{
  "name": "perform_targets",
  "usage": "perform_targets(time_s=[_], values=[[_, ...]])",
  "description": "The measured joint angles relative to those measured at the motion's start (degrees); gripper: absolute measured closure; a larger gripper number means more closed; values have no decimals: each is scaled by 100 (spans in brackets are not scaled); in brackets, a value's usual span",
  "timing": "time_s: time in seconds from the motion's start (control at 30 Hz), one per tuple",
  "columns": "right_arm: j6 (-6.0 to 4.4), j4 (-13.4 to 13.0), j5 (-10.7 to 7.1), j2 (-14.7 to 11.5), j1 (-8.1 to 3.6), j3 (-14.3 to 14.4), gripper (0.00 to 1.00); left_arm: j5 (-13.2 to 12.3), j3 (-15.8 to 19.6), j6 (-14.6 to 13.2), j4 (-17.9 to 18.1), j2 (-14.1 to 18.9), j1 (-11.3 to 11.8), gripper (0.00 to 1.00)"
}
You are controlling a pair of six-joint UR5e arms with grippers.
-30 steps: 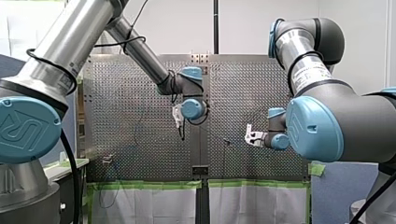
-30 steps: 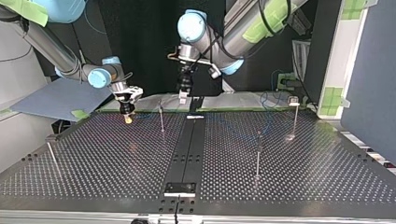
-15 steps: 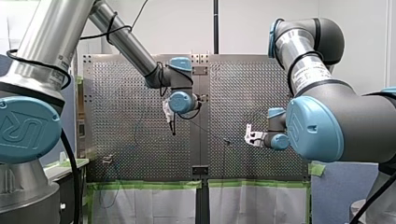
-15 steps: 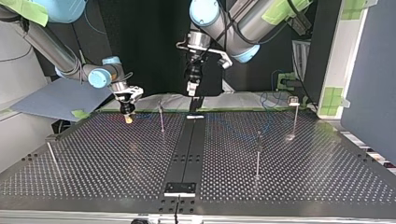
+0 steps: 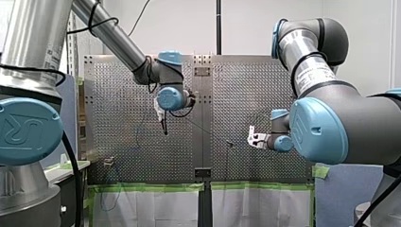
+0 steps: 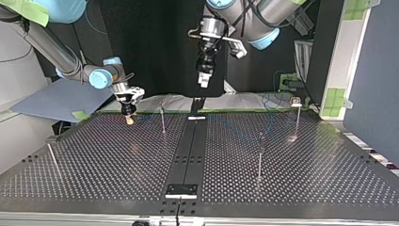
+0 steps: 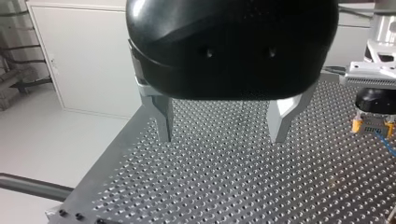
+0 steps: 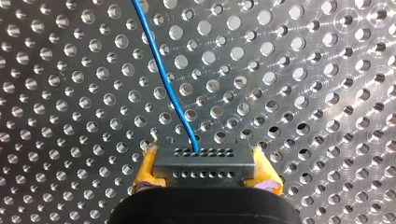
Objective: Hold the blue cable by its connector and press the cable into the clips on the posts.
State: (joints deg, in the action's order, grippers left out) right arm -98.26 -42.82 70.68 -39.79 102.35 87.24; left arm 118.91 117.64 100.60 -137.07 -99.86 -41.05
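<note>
Hovering high above the perforated table [image 6: 306,169] in the top view, my left gripper [image 6: 203,80] is well apart from the posts [image 6: 259,155]. Its wrist view shows the fingers [image 7: 161,119] spread and empty. Right wrist view: my right gripper [image 8: 205,170] clamps the connector [image 8: 204,161], blue cable [image 8: 160,70] trailing ahead; clipping looks already begun.

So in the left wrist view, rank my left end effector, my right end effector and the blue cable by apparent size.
1. Left end effector, nearest the camera.
2. Right end effector holding the connector, farther off.
3. Blue cable, a thin stretch.
</note>
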Motion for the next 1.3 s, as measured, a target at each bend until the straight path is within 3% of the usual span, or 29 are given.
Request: perform_targets(time_s=[0.43, 0.57, 0.87, 1.07, 1.3], values=[[0, 9, 0, 0, -16, 0, 100, -154, 763, 174, -6, 764, 9, 1], [47, 45, 49, -8, -39, 0, 100, -170, 966, 191, 49, 918, 12, 1], [250, 362, 312, -243, -131, 0, 100, -215, 1434, 180, 217, 627, 82, 1], [299, 629, 401, -545, -141, 27, 100, -250, 1493, 146, 284, 574, 136, 1], [272, 670, 419, -769, -149, 74, 100, -256, 1495, 79, 287, 571, 192, 1]])
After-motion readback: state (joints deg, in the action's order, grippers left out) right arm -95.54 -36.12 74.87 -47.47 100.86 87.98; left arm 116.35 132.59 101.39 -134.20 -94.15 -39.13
